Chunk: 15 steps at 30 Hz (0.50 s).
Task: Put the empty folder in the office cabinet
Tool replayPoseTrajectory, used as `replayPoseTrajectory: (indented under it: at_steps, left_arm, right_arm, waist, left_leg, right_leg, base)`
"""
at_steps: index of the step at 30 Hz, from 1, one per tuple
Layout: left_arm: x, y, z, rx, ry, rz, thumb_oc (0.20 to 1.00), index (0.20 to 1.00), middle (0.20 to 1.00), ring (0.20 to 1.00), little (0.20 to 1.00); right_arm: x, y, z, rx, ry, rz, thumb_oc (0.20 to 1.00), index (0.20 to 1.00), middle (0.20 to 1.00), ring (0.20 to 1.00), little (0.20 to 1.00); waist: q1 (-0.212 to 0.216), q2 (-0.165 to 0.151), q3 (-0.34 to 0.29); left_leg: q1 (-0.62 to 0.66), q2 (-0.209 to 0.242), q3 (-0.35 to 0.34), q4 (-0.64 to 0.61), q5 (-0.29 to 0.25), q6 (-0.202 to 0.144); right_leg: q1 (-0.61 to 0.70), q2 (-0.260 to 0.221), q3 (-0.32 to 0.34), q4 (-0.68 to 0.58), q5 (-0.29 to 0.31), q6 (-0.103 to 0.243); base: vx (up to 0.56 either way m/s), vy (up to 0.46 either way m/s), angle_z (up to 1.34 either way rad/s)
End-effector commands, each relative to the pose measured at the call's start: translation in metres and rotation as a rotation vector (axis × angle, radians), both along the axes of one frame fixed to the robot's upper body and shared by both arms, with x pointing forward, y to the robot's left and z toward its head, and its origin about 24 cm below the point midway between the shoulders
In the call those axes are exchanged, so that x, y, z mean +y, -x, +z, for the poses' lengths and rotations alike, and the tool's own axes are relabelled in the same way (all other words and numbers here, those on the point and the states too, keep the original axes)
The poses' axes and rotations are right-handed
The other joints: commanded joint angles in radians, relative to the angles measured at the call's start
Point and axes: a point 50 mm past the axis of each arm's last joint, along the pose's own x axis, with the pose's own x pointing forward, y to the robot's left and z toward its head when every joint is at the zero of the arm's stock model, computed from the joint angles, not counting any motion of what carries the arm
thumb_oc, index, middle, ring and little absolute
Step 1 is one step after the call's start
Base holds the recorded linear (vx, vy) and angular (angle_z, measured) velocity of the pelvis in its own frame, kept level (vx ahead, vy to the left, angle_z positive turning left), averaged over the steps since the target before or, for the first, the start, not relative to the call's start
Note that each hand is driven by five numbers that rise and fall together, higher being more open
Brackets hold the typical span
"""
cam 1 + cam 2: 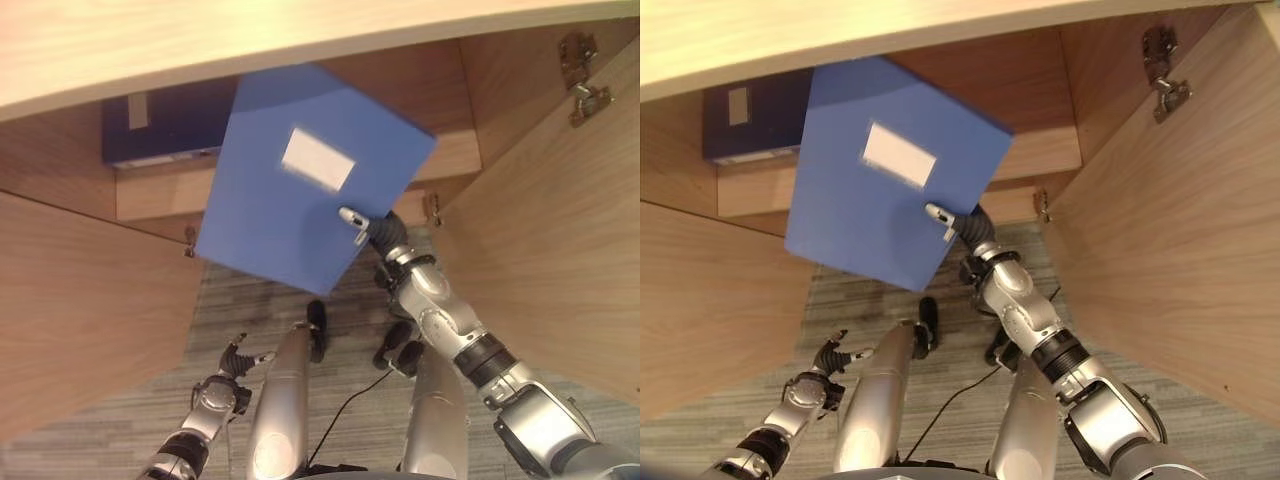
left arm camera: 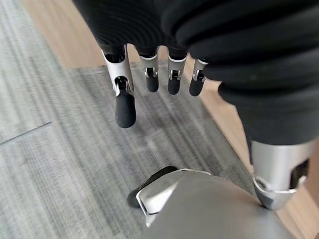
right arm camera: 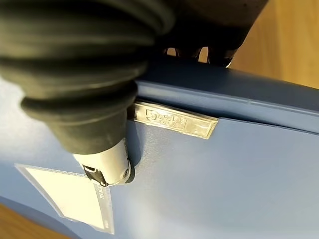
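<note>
the right hand [image 1: 378, 232] pinches the lower edge of a blue folder [image 1: 300, 180], thumb on its face and fingers curled behind, holding it tilted in front of the open cabinet [image 1: 440, 150], likely to angle it inside. a darker binder [image 1: 165, 125] already sits on the shelf. the right wrist view shows the thumb beside the folder's clear label pocket [image 3: 70, 196]. the left hand [image 1: 235, 362] hangs low over the carpet [image 2: 60, 164], fingers relaxed, holding nothing.

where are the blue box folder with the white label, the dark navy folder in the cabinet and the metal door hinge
blue box folder with the white label [image 1: 270, 215], left eye view, bare front cover
dark navy folder [image 1: 180, 125], left eye view, its side on the shelf
metal door hinge [image 1: 590, 100], left eye view, plate on the open door
</note>
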Motion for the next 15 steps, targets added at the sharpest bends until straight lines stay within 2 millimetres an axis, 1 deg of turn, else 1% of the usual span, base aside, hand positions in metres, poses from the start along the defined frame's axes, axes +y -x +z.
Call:
replayPoseTrajectory:
  at_steps: [1,2,3,4,5,6,7,8,9,11,12,13,14,15]
  left_arm:
    - [0.019,0.045,-0.02,0.133,-0.062,0.021,1.0,1.0,1.0,1.0,1.0]
    - [0.02,0.045,-0.02,0.133,-0.063,0.021,1.0,1.0,1.0,1.0,1.0]
    - [0.026,0.054,-0.022,0.163,-0.078,0.024,1.0,1.0,1.0,1.0,1.0]
    - [0.027,0.054,-0.022,0.163,-0.079,0.024,1.0,1.0,1.0,1.0,1.0]
    - [0.03,0.059,-0.022,0.177,-0.083,0.02,1.0,1.0,1.0,1.0,1.0]
    - [0.036,0.068,-0.023,0.204,-0.095,0.009,1.0,1.0,1.0,1.0,1.0]
    - [0.037,0.067,-0.022,0.201,-0.097,0.009,1.0,1.0,1.0,1.0,1.0]
    - [0.04,0.072,-0.023,0.22,-0.093,0.006,1.0,1.0,1.0,1.0,1.0]
    - [0.043,0.077,-0.024,0.247,-0.094,0.001,1.0,1.0,1.0,1.0,1.0]
    - [0.043,0.079,-0.025,0.265,-0.093,-0.008,1.0,1.0,1.0,1.0,1.0]
    - [0.044,0.078,-0.025,0.262,-0.096,-0.009,1.0,1.0,1.0,1.0,1.0]
    - [0.044,0.077,-0.025,0.265,-0.098,-0.011,1.0,1.0,1.0,1.0,1.0]
    - [0.043,0.075,-0.024,0.262,-0.096,-0.011,1.0,1.0,1.0,1.0,1.0]
    - [0.043,0.074,-0.024,0.26,-0.097,-0.013,1.0,1.0,1.0,1.0,1.0]
  right_arm:
    - [0.003,-0.003,0.039,-0.111,-0.249,-0.053,0.2,0.2,0.2,0.2,0.2]
    - [0.003,-0.003,0.039,-0.112,-0.249,-0.053,0.2,0.2,0.2,0.2,0.2]
    - [-0.006,-0.014,0.058,-0.138,-0.274,-0.108,0.2,0.2,0.2,0.2,0.2]
    - [-0.006,-0.015,0.058,-0.139,-0.275,-0.108,0.2,0.2,0.2,0.2,0.2]
    - [-0.012,-0.021,0.065,-0.139,-0.3,-0.138,0.2,0.2,0.2,0.2,0.2]
    - [-0.029,-0.034,0.075,-0.118,-0.394,-0.227,0.2,0.2,0.2,0.2,0.2]
    - [-0.029,-0.036,0.076,-0.121,-0.399,-0.225,0.2,0.2,0.2,0.2,0.2]
    - [-0.04,-0.044,0.084,-0.109,-0.452,-0.279,0.2,0.2,0.2,0.2,0.2]
    - [-0.055,-0.055,0.087,-0.055,-0.556,-0.363,0.2,0.2,0.2,0.2,0.2]
    - [-0.076,-0.065,0.085,0.02,-0.681,-0.475,0.2,0.2,0.2,0.2,0.2]
    - [-0.078,-0.066,0.086,0.017,-0.686,-0.476,0.2,0.2,0.2,0.2,0.2]
    - [-0.089,-0.07,0.085,0.05,-0.741,-0.53,0.2,0.2,0.2,0.2,0.2]
    - [-0.117,-0.075,0.083,0.123,-0.867,-0.652,0.2,0.2,0.2,0.2,0.2]
    - [-0.118,-0.075,0.084,0.121,-0.87,-0.652,0.2,0.2,0.2,0.2,0.2]
  waist:
    - [0.02,0.003,-0.111]
    - [0.02,0.003,-0.112]
    - [0.034,0.004,-0.124]
    - [0.034,0.003,-0.125]
    - [0.042,0.004,-0.132]
    - [0.057,0.008,-0.147]
    - [0.058,0.005,-0.145]
    - [0.068,0.006,-0.153]
    - [0.079,0.007,-0.161]
    - [0.086,0.008,-0.174]
    - [0.088,0.007,-0.172]
    - [0.092,0.007,-0.176]
    - [0.102,0.01,-0.188]
    - [0.104,0.01,-0.186]
  left_leg:
    - [-0.03,0.015,-0.041,0.059,-0.087,0.022]
    - [-0.031,0.015,-0.041,0.06,-0.088,0.022]
    - [-0.045,0.011,-0.054,0.069,-0.093,0.021]
    - [-0.047,0.01,-0.055,0.071,-0.093,0.021]
    - [-0.051,0.008,-0.059,0.071,-0.094,0.019]
    - [-0.052,0.002,-0.068,0.066,-0.094,0.017]
    - [-0.053,0.002,-0.068,0.066,-0.094,0.017]
    - [-0.054,-0.001,-0.074,0.064,-0.093,0.016]
    - [-0.054,-0.005,-0.081,0.06,-0.094,0.012]
    - [-0.053,-0.01,-0.09,0.054,-0.094,0.009]
    - [-0.054,-0.01,-0.091,0.054,-0.094,0.008]
    - [-0.057,-0.012,-0.095,0.054,-0.094,0.007]
    - [-0.064,-0.018,-0.106,0.053,-0.093,0.004]
    - [-0.066,-0.019,-0.108,0.054,-0.094,0.004]
  right_leg:
    - [0.032,0.016,0.073,-0.086,0.015,0.05]
    - [0.031,0.016,0.073,-0.086,0.014,0.05]
    - [0.019,0.011,0.072,-0.066,0.001,0.046]
    - [0.018,0.01,0.072,-0.065,0.0,0.046]
    - [0.013,0.007,0.07,-0.056,-0.01,0.043]
    - [0.015,0.005,0.067,-0.051,-0.018,0.043]
    - [0.014,0.004,0.066,-0.051,-0.018,0.043]
    - [0.015,0.004,0.065,-0.047,-0.024,0.042]
    - [0.019,0.003,0.063,-0.047,-0.03,0.044]
    - [0.025,0.005,0.061,-0.047,-0.036,0.044]
    - [0.025,0.005,0.06,-0.047,-0.037,0.044]
    - [0.026,0.006,0.059,-0.047,-0.04,0.044]
    - [0.026,0.007,0.054,-0.04,-0.051,0.046]
    - [0.025,0.006,0.053,-0.04,-0.052,0.046]
  base:
    - [0.0,-0.046,0.28]
    - [0.02,-0.069,0.25]
    - [0.01,-0.048,0.21]
    - [0.03,-0.065,0.11]
    - [0.04,-0.049,0.1]
    - [0.04,-0.05,0.1]
    - [0.05,-0.049,0.12]
    - [0.04,-0.044,0.14]
    - [0.05,-0.052,0.09]
    - [0.04,-0.04,0.07]
    - [0.03,-0.029,0.12]
    - [0.04,-0.033,0.15]
    - [0.03,-0.033,0.13]
    - [0.03,-0.033,0.11]
